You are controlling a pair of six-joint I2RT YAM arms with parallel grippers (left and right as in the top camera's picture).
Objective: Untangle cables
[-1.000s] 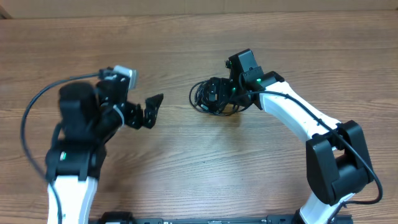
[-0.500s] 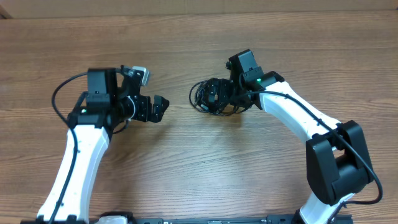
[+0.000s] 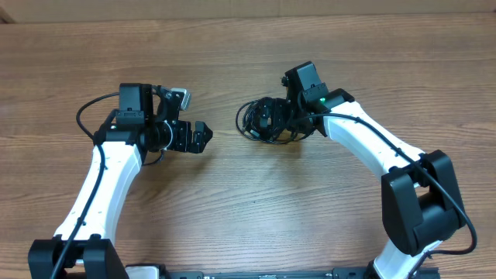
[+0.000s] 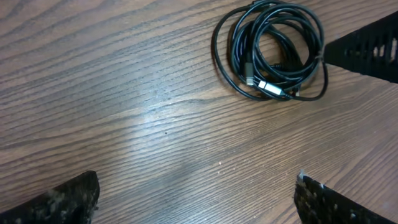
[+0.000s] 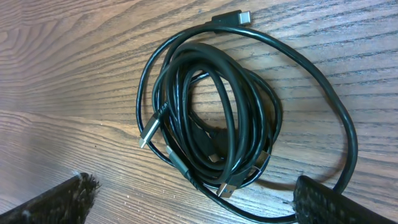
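Note:
The cables (image 3: 249, 122) lie as one coiled black bundle on the wooden table, just right of centre. In the right wrist view the cables (image 5: 211, 118) fill the frame, with silvery plug tips at the coil's edges. My right gripper (image 3: 277, 122) hangs open over the bundle's right side. Its wide-apart jaws straddle the coil's near edge (image 5: 193, 205), and the outer loop runs against the right finger (image 5: 329, 202). My left gripper (image 3: 203, 133) is open, left of the bundle and apart from it. In the left wrist view the cables (image 4: 270, 53) lie ahead of that open gripper (image 4: 196, 202), which holds nothing.
The right gripper's finger (image 4: 367, 50) shows at the top right of the left wrist view, beside the coil. Bare wooden table (image 3: 248, 201) surrounds the bundle. A thick black wire (image 3: 85, 116) loops off the left arm.
My left arm has come down, bringing its open gripper closer to the table. The right arm and the cables have stayed in place.

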